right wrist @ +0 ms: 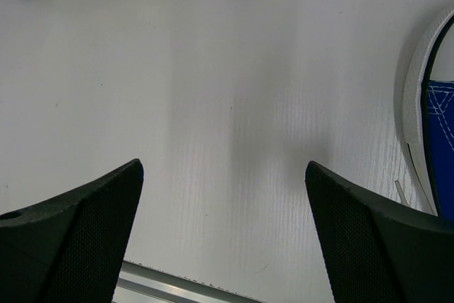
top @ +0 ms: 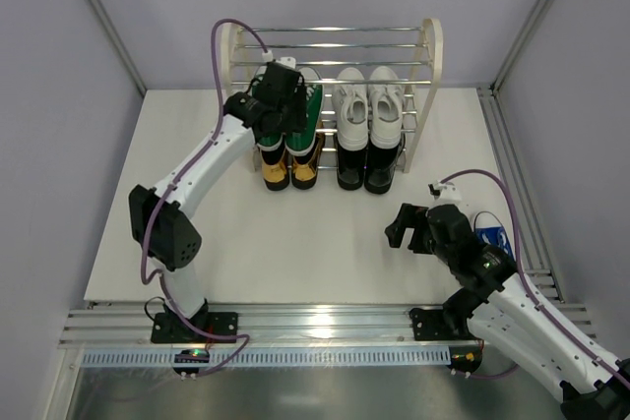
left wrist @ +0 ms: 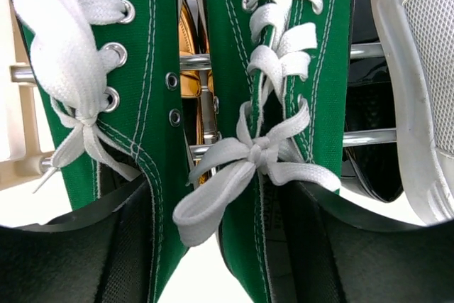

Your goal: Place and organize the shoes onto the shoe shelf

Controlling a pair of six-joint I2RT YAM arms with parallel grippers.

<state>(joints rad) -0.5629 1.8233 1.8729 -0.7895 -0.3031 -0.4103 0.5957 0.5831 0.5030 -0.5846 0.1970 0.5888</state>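
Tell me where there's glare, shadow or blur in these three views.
Top external: even light, a bright glare patch on the metal rail. Left wrist: green sneakers sharp, white sneaker washed out. Right wrist: soft shadow band across the table, no glare.

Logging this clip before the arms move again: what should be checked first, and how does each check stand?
1. Green sneakers resting side by side on the shoe shelf rods: ok.
2. Left claw open, fingers either side of the gap between the green sneakers: ok.
3. Left claw free of the white laces: cannot tell.
4. Right claw open above the table: ok.
5. Blue sneaker shelved: not ok, it lies on the table beside the right claw.
6. Top rods free for it: ok.
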